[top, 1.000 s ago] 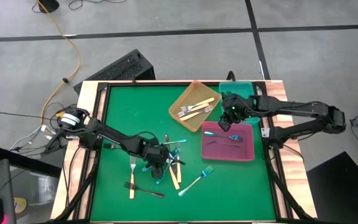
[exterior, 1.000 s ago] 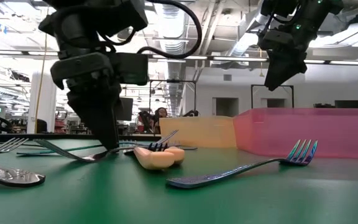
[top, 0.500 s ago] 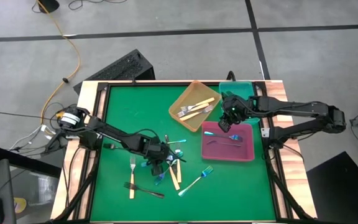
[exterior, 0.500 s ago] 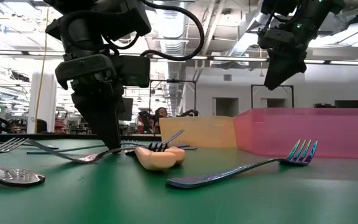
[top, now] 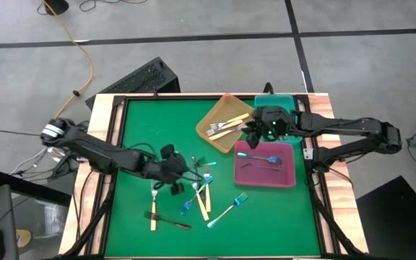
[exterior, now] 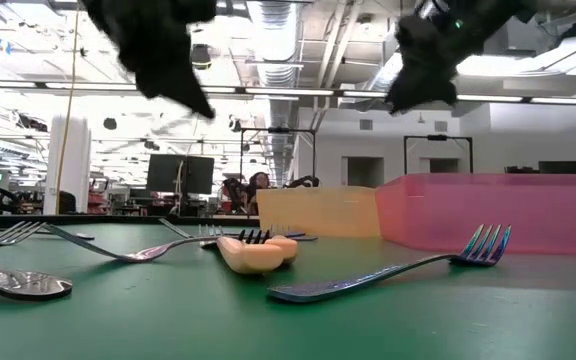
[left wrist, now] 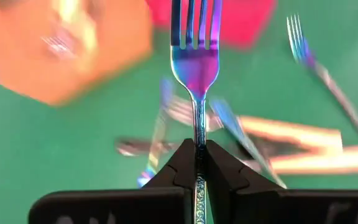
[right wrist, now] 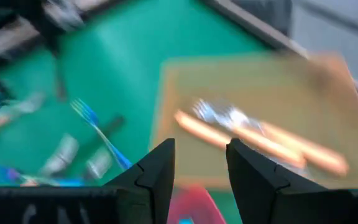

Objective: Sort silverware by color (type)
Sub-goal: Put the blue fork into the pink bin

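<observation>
My left gripper (left wrist: 197,146) (top: 178,175) hangs above the pile of loose forks (top: 197,193) at the table's middle, shut on an iridescent blue fork (left wrist: 195,59). My right gripper (right wrist: 201,152) (top: 255,134) stands open in the air between the orange tray (top: 226,123) and the pink tray (top: 284,177), with nothing between its fingers. Cream-handled forks (right wrist: 253,134) lie in the orange tray, blue forks (top: 260,159) in the pink tray. On the cloth lie a blue fork (exterior: 398,268), a black fork (top: 166,220) and a cream-handled fork (top: 153,209). My left gripper pinches the blue fork's thin handle (left wrist: 197,134) between its two fingers, just behind the neck. The fingers lie along the fork and slant downward. The tines (left wrist: 194,22) stick out past the fingertips, and the fork is lifted clear of the pile.
A teal tray (top: 284,101) stands at the far right, partly under my right arm. The green cloth (top: 136,137) has free room at the far left. A raised wooden rim (top: 110,144) frames the table.
My left gripper has taken hold of a blue fork in the pile and has gone up and a little toward the table's left edge, tipping less steeply; the fork is lifted clear. My right gripper has tipped upward and drifted slightly toward the orange tray.
</observation>
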{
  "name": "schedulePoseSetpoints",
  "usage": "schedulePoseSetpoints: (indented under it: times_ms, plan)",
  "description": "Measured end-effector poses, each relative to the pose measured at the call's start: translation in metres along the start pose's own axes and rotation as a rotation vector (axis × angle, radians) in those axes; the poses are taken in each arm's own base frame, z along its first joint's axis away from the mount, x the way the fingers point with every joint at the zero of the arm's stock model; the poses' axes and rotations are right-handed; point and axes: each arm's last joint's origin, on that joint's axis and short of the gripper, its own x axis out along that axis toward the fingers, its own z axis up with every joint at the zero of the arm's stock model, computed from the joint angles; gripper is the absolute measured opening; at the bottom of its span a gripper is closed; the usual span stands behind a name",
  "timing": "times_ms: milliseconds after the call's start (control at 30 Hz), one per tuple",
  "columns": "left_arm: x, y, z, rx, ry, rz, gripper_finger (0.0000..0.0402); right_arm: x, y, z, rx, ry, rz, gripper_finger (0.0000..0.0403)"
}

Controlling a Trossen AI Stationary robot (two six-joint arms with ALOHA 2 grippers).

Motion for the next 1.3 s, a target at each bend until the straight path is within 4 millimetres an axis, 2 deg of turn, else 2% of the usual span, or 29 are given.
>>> schedulePoseSetpoints:
  times_ms: [67, 200, 367, 467, 567, 733, 967, 1100, 1300]
  plan:
    - [-0.018, 0.002, 0.008, 0.010, -0.111, 0.011, 0.0001, -0.001, 0.009, 0.006, -0.045, -0.083, 0.053, 0.0166]
    - [-0.050, 0.003, 0.018, 0.012, -0.354, -0.100, 0.0001, -0.008, 0.031, 0.015, -0.178, -0.234, 0.159, 0.0166]
    - [-0.067, 0.009, 0.016, 0.055, -0.651, -0.279, 0.0000, -0.014, 0.061, 0.016, -0.279, -0.414, 0.293, 0.0166]
    - [-0.061, 0.014, 0.009, 0.077, -0.755, -0.353, 0.0000, -0.013, 0.077, 0.015, -0.305, -0.523, 0.364, 0.0166]
    - [-0.051, 0.020, 0.003, 0.069, -0.812, -0.385, 0.0000, -0.006, 0.091, 0.009, -0.346, -0.553, 0.398, 0.0166]
    - [-0.036, 0.026, 0.002, 0.064, -0.820, -0.370, 0.0000, 0.023, 0.109, 0.000, -0.354, -0.582, 0.424, 0.0166]
    - [-0.032, 0.028, 0.003, 0.088, -0.825, -0.348, 0.0000, 0.060, 0.118, -0.009, -0.321, -0.636, 0.432, 0.0170]
    - [-0.032, 0.028, 0.003, 0.102, -0.828, -0.342, 0.0000, 0.070, 0.125, -0.010, -0.324, -0.656, 0.443, 0.0200]
    - [-0.030, 0.029, 0.001, 0.109, -0.804, -0.329, 0.0008, 0.074, 0.142, -0.003, -0.328, -0.659, 0.469, 0.0273]
